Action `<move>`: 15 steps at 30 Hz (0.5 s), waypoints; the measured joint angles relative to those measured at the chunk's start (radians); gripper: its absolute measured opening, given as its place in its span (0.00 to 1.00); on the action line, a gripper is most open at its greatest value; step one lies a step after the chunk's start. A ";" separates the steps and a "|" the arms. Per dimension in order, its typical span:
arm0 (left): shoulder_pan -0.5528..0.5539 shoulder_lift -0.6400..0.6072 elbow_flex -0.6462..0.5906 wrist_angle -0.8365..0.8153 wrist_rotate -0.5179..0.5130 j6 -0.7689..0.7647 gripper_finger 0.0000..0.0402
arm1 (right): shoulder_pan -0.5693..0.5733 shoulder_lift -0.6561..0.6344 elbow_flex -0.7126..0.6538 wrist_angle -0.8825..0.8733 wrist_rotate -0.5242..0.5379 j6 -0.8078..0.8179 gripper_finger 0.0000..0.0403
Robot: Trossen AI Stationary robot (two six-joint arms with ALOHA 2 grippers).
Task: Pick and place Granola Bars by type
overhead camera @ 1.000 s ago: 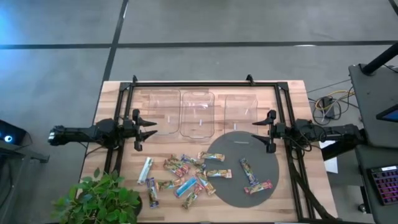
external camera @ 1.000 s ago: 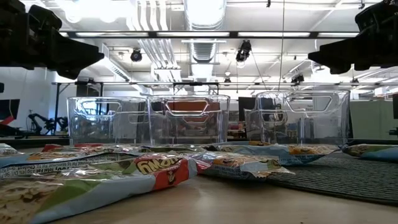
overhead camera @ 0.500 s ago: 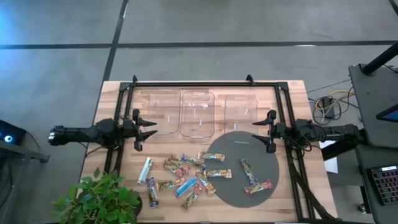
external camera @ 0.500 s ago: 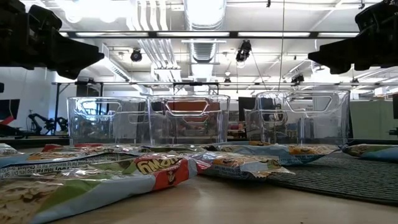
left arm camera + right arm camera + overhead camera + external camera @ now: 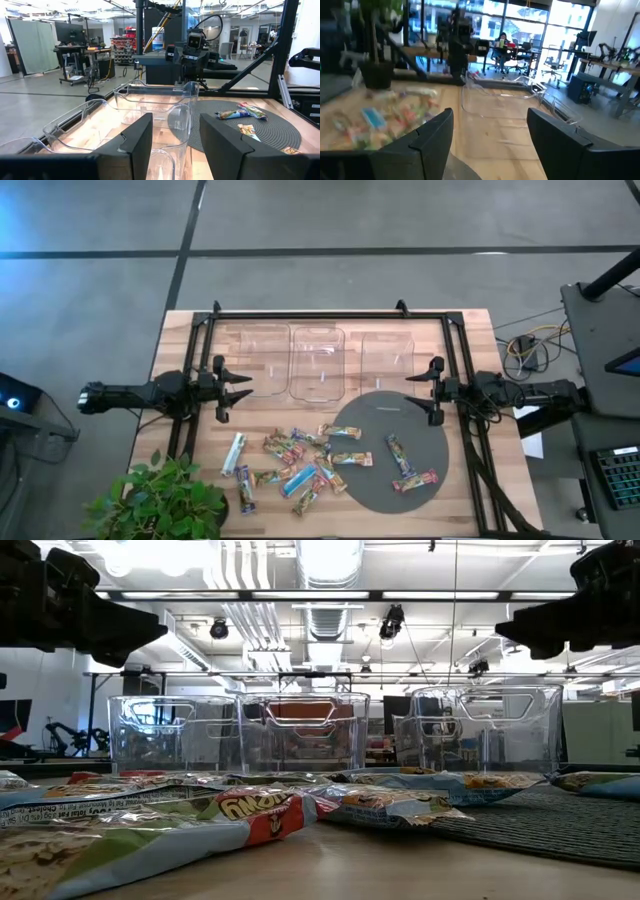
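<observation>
Wooden desk [image 5: 180, 340] w/ a black frame [image 5: 300, 314] round its far edge and both sides. Left arm [image 5: 130, 393] reaches in over the left frame rail, right arm [image 5: 520, 392] over the right rail; both hang above the desk at mid depth, well apart, facing each other.

Dark round mat [image 5: 375, 480] on the near right part of the desk. Potted plant [image 5: 160, 500] at the near left corner, leaves overhanging the desk edge, just left of the nearest bars.

Three clear bins in a row along the far side: left bin [image 5: 255, 360], middle bin [image 5: 318, 363], right bin [image 5: 388, 355]. All three look see-through w/ nothing showing inside. They sit between the two grippers; the mat's far rim lies just in front of the right bin.

Left gripper [image 5: 243, 386]: jaws open, holding nothing, just left of the left bin. Right gripper [image 5: 415, 390]: jaws open, holding nothing, over the mat's far right rim near the right bin.

Granola Bars [image 5: 300, 460] all loose on the desk, near side, none in a bin. Main cluster is a jumble between plant and mat, some overlapping; a white bar [image 5: 233, 453] lies at the cluster's left. Approx three bars lie on the mat, e.g. one [image 5: 415, 480] at its near right. Nothing stands between the grippers and the bars.
</observation>
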 joint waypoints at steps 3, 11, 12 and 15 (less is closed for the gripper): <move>0.000 0.000 0.000 0.000 0.000 0.000 0.37 | 0.000 -0.002 0.001 0.047 0.000 0.321 0.61; 0.000 0.001 0.000 0.000 0.000 0.000 0.37 | 0.000 0.093 0.000 -0.033 -0.168 0.761 0.61; 0.000 0.001 0.000 0.000 0.000 0.000 0.37 | 0.000 0.104 0.000 -0.014 -0.201 0.766 0.61; 0.000 0.003 0.000 0.000 0.000 0.000 0.37 | 0.000 0.123 0.000 0.085 -0.262 0.809 0.61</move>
